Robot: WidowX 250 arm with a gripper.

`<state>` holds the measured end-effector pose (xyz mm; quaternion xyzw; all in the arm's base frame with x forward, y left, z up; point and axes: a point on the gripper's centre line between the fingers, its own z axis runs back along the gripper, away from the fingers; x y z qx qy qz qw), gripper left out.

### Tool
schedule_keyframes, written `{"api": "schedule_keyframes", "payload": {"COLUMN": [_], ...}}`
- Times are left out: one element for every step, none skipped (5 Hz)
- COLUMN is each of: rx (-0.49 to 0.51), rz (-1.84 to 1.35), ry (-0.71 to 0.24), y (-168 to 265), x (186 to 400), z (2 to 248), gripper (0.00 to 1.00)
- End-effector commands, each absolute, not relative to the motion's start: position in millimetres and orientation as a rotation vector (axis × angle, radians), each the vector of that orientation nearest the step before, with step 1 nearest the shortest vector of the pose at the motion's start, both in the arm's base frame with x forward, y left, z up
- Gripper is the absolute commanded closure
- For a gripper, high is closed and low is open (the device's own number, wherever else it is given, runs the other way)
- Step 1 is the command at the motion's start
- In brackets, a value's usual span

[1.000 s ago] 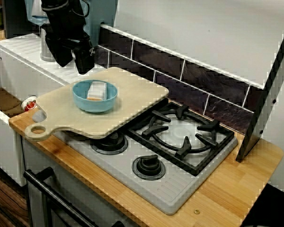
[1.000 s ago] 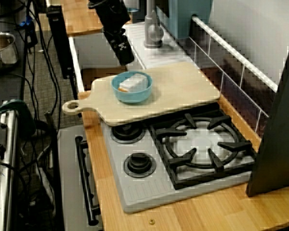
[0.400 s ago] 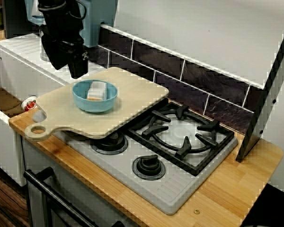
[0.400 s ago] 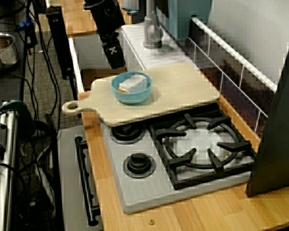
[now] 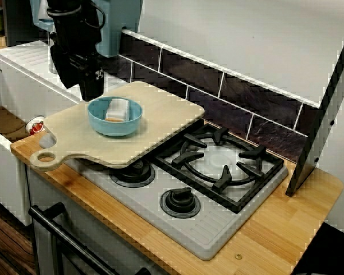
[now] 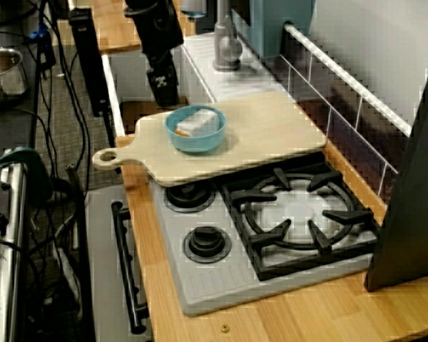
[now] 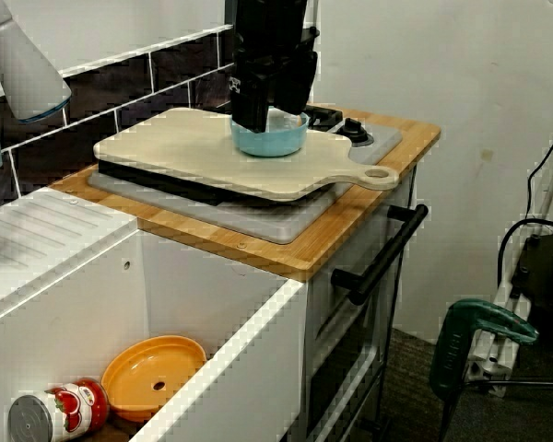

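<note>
My black gripper (image 5: 89, 87) hangs just above the sink-side corner of a pale wooden cutting board (image 5: 166, 112), a short way from a blue bowl (image 5: 114, 117). Nothing shows between its fingers, and their spacing is unclear. A white block with an orange edge (image 5: 117, 109) lies in the bowl. In the view along the counter, the gripper (image 6: 162, 92) is above the board's corner (image 6: 146, 128), beside the bowl (image 6: 195, 132). From the sink side, the gripper (image 7: 255, 115) hides part of the bowl (image 7: 275, 141).
The board (image 7: 166, 152) rests over the left burners of a grey stove (image 5: 218, 229) on a wooden counter. The right burner grate (image 5: 221, 160) is bare. A sink holds an orange plate (image 7: 155, 375) and a tomato can (image 7: 55, 414). A faucet (image 6: 227, 43) stands behind. A dark panel (image 5: 324, 109) leans at right.
The gripper has moved from behind the bowl toward the sink side and a little lower. Bowl, block and board have not moved.
</note>
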<state>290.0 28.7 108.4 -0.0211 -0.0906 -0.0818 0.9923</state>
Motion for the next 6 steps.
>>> {"api": "schedule_keyframes", "payload": {"rx": [0.011, 0.023, 0.026, 0.029, 0.028, 0.020], "rz": [-0.202, -0.208, -0.211, -0.213, -0.207, -0.206], "ry": [-0.170, -0.164, -0.146, -0.143, -0.135, -0.136], "y": [30, 27, 25, 23, 22, 20], "x": [289, 286, 284, 281, 279, 275], "z": [112, 109, 109, 109, 109, 110], "gripper": [0.00, 0.00, 0.00, 0.00, 0.00, 0.00]}}
